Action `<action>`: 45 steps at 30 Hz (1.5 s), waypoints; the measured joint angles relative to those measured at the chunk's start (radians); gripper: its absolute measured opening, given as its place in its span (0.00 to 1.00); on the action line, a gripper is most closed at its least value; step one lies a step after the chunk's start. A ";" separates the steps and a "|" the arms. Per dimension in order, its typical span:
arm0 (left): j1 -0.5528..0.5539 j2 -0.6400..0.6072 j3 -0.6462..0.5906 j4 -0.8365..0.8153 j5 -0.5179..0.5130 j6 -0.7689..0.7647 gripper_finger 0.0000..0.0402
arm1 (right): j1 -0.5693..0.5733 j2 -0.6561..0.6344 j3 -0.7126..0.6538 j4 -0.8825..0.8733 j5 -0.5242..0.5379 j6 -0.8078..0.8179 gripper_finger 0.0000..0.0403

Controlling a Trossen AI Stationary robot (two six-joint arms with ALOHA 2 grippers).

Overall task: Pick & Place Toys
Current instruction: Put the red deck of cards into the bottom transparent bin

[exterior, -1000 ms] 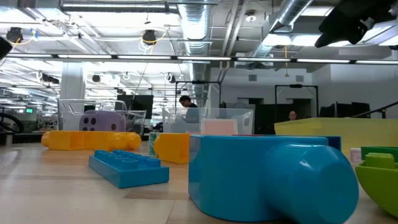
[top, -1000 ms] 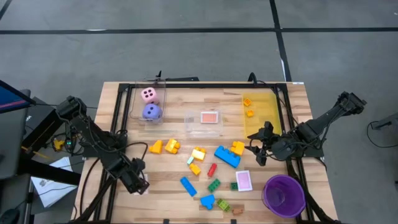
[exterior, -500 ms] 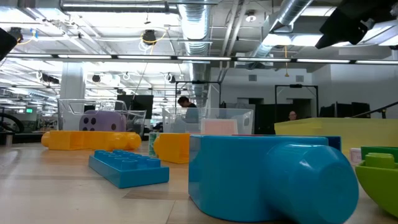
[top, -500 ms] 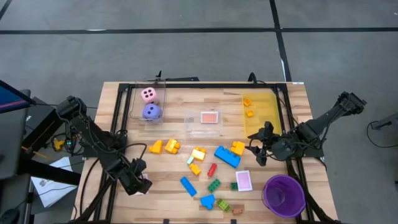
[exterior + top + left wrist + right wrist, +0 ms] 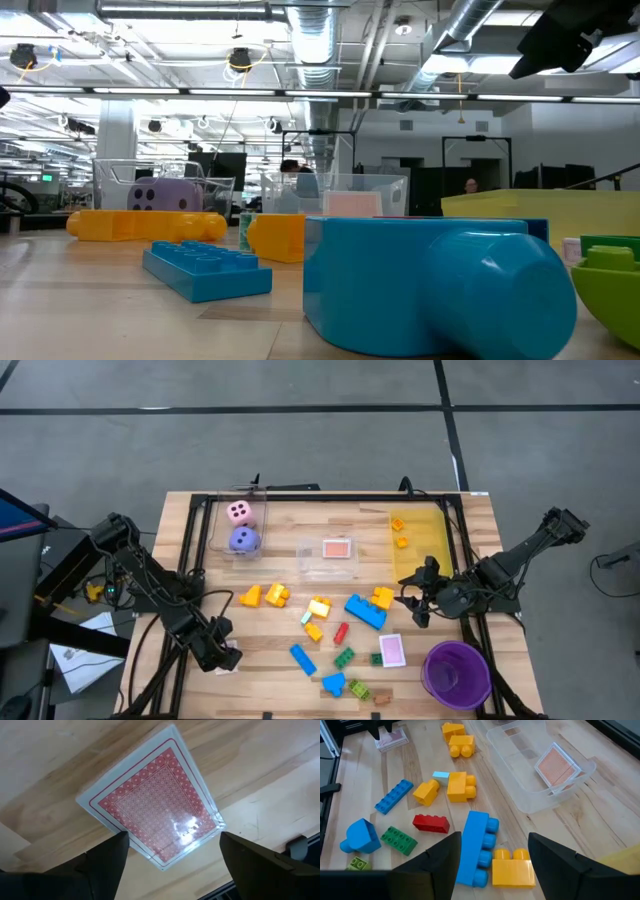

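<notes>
- Left end effector (image 5: 222,656) low at the wooden surface's (image 5: 270,650) left front edge, fingers (image 5: 107,862) spread either side of a clear-cased deck of red-patterned cards (image 5: 152,810) lying flat; not gripped.
- Step judged: picking up the deck. Next: close squarely on it, lift.
- Right end effector (image 5: 413,600) waits, half spread and empty, over the bricks just beside the long blue plastic brick (image 5: 476,847).

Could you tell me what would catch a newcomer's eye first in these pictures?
Probably the colourful bricks scattered mid-table, with the purple cup at the front right corner. Next, the left gripper hovering open over a red-backed card at the table's front left.
</notes>
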 joint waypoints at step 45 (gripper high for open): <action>0.009 -0.146 -0.045 -0.085 -0.139 0.018 0.99 | 0.000 0.000 0.000 0.005 -0.001 0.001 0.55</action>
